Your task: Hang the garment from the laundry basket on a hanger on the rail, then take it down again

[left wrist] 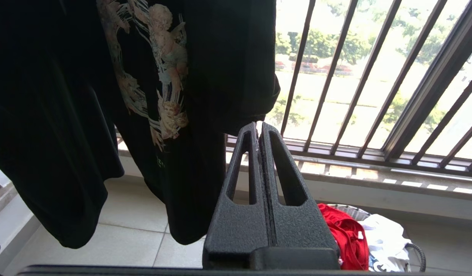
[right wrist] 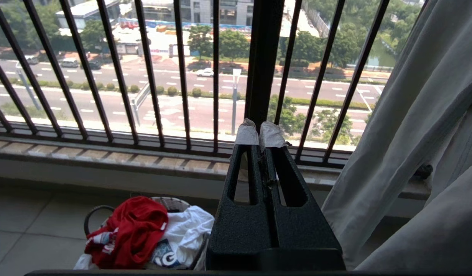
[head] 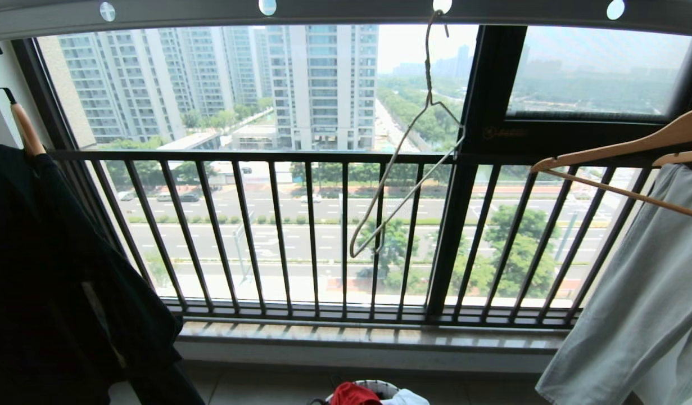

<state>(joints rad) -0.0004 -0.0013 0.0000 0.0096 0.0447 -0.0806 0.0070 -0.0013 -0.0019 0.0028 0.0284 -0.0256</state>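
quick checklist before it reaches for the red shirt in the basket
1. Red shirt on top in the basket, reachable: ok.
2. Wire hanger bare, hooked on the rail: ok.
3. Left gripper open for a grab: not ok, shut.
4. Right gripper open: not ok, shut.
5. Both grippers empty: ok.
6. Red shirt free of the white shirt beside it: cannot tell.

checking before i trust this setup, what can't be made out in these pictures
- Basket: head view's bottom edge cuts it; in both wrist views clothes cover its inside.
- Red shirt: crumpled, so its print is mostly folded away; the left gripper hides part of it in the left wrist view.
- White shirt: print partly hidden by its own folds and the red shirt.
- Wire hanger: hook meets the rail at the head view's top edge.
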